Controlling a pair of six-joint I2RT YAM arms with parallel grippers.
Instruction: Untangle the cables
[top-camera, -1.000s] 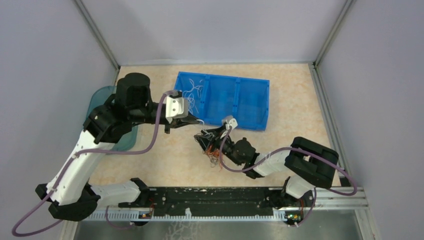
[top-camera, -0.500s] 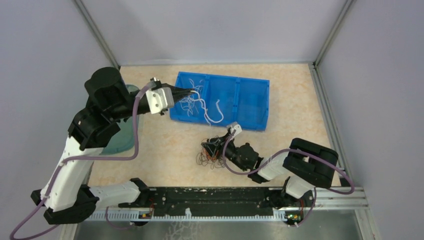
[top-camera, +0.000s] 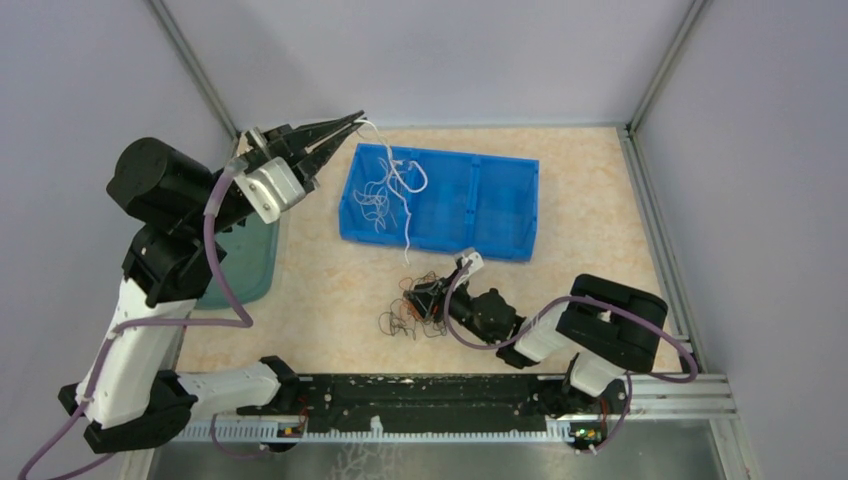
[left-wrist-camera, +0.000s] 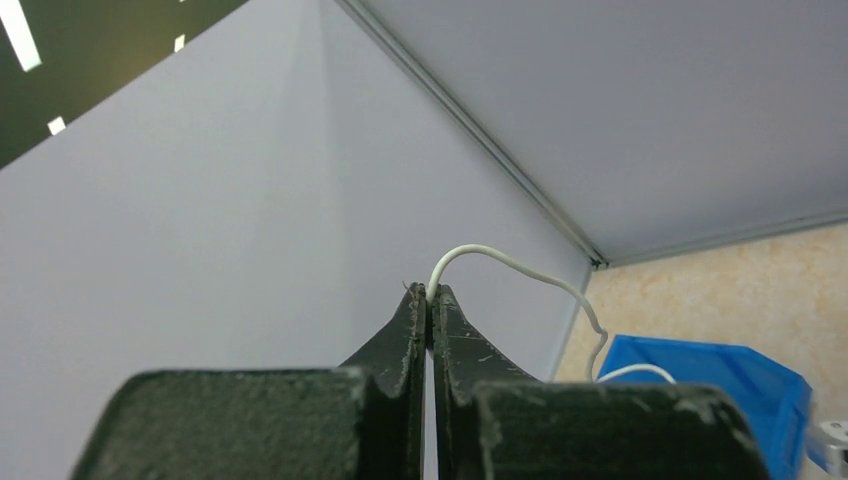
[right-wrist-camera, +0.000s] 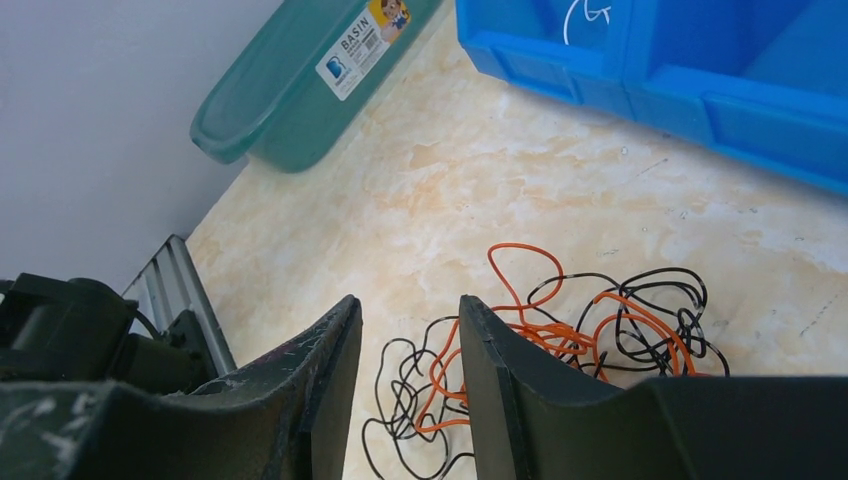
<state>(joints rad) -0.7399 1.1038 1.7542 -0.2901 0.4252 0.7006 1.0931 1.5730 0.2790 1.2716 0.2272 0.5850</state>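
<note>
The left gripper (top-camera: 353, 119), clamped on a curly white wire strand (left-wrist-camera: 500, 254), has hoisted it over the blue plastic tray (top-camera: 505, 200), clear of the black-and-orange wire tangle (top-camera: 408, 313) under the part-open, empty right gripper (right-wrist-camera: 410, 330).

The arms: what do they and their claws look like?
The left arm and right arm are white links with chunky black joints; a purple cable loops along each. The left claw and right claw each have two black, tapered, scuffed fingers.
</note>
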